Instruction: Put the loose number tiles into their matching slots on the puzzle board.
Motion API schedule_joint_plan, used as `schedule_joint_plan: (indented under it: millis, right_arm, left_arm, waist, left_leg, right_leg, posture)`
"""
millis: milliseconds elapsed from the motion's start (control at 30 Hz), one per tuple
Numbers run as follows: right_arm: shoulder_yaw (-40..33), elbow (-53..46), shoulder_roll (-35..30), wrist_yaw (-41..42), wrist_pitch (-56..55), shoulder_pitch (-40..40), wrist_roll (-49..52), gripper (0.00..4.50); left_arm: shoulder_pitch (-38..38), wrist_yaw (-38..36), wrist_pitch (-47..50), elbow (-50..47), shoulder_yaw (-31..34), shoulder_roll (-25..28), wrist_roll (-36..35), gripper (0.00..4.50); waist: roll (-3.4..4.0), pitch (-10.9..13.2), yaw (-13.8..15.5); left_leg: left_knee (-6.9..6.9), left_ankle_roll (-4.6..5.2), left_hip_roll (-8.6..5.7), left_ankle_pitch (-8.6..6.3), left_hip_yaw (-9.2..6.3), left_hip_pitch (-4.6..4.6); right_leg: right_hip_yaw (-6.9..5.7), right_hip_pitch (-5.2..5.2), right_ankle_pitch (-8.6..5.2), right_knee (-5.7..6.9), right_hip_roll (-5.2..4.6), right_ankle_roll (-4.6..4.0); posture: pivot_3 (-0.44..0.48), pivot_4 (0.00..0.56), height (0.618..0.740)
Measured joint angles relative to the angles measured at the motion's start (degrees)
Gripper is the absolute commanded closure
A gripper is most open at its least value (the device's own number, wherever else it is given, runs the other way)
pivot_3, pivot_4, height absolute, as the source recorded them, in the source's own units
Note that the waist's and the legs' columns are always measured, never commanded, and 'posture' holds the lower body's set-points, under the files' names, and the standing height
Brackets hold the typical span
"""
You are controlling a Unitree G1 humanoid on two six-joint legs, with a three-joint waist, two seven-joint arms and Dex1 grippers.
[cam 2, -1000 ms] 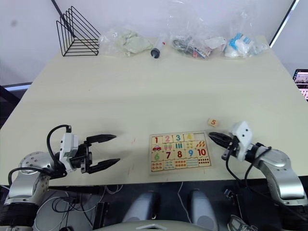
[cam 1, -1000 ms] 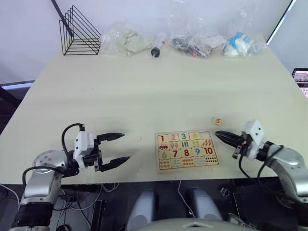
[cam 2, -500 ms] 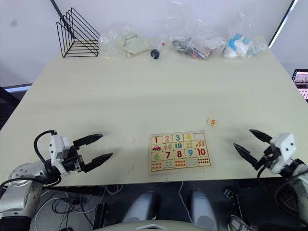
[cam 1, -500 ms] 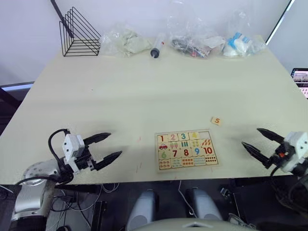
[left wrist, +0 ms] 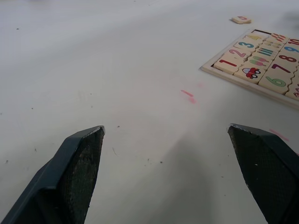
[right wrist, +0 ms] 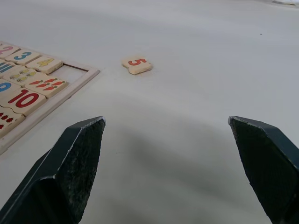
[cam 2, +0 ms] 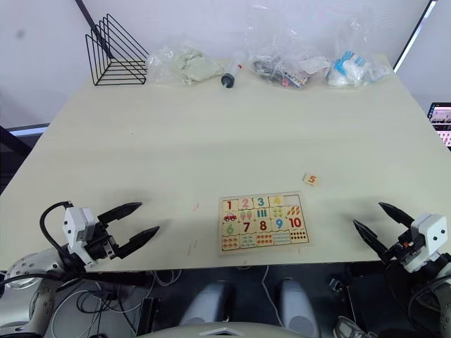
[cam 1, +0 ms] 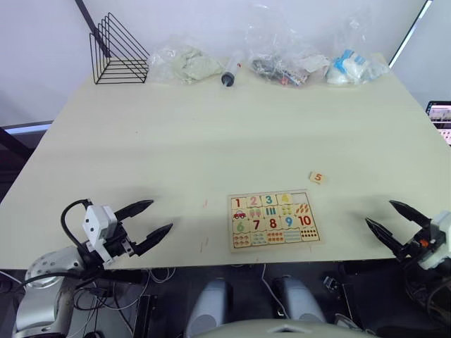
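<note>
The pale surface (cam 1: pixel 211 134) carries the puzzle board (cam 1: pixel 274 219) near its front edge, between the two arms. Tiles 1 to 4 sit in the board's top row; the last slot (right wrist: pixel 74 71) at the right end is bare. The loose tile 5 (cam 1: pixel 317 177) lies just beyond that corner, apart from the board. The left gripper (cam 1: pixel 148 220) and the right gripper (cam 1: pixel 397 222) hover at the front edge — both with jaws wide apart, holding nothing.

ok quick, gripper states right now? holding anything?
Left gripper: open, holding nothing, over bare table left of the puzzle board.
Right gripper: open, holding nothing; the 5 tile lies loose on the table.
</note>
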Motion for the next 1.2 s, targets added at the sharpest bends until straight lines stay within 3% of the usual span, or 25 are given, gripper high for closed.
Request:
schedule_joint_plan:
  millis: [1200]
  right_arm:
    - [2.5, 0.1, 0.2, -1.1, -0.9, -1.3, -1.5, 0.07]
  left_arm:
    - [-0.2, 0.4, 1.1, -2.2, -0.1, 0.0, 0.1, 0.0]
  waist:
    - [0.0, 0.0, 0.0]
  left_leg:
    - [-0.02, 0.01, 0.01, -0.01, 0.1, 0.02]
  right_leg:
    - [0.14, -0.02, -0.02, -0.01, 0.0, -0.02]
  posture:
    - [0.0, 0.15, 0.74]
